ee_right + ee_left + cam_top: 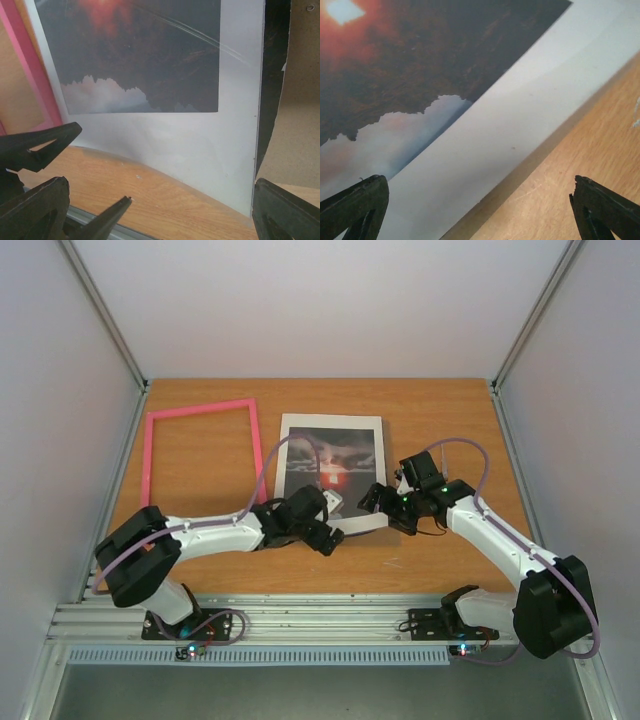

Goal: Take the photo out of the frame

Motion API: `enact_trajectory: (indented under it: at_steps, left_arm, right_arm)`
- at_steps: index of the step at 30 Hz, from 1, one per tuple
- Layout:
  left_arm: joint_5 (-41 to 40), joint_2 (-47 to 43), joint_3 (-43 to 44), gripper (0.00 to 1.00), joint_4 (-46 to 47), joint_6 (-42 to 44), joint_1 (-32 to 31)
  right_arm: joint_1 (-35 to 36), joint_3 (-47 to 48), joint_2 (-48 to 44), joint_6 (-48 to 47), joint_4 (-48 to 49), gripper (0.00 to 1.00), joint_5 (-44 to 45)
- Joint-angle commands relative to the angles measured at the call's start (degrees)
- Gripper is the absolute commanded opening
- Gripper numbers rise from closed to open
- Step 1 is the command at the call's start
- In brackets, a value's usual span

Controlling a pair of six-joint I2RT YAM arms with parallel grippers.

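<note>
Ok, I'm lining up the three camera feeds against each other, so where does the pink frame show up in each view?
Top external: the pink frame lies at the left, beside the photo.
Left wrist: not in it; only the photo and the table.
Right wrist: the pink frame is a slanted strip along the left edge.
Shared landmark: the photo's orange sunset, seen in all three views.

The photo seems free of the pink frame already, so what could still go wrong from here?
The near edge of the photo looks bowed upward; a pinch there by the open right end effector might crease it.
The left end effector, also open, sits close beside the right one at that edge, so they could bump.
A dark board shows along the photo's right edge and might get lifted along too.
</note>
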Motion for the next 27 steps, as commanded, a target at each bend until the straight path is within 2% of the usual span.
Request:
enact_trajectory:
  at_steps: [1,4,27]
  left_arm:
    - [-5.9,-3.6,-6.0,0.99,15.8,6.3,-2.7]
    - [-6.9,-3.1,-7.6,0.99,20.5,9.0,-3.7]
    - [-7.7,8.0,-3.9,0.99,25.6,10.4,-4.1]
  right_arm:
    - [0.2,1.7,0.3,0.5,-0.2,0.99,-1.3]
    - [0.2,1.8,0.7,0.7,0.2,0.99,-1.7]
    - [0.2,1.7,2.5,1.1,1.9,0.98,-4.3]
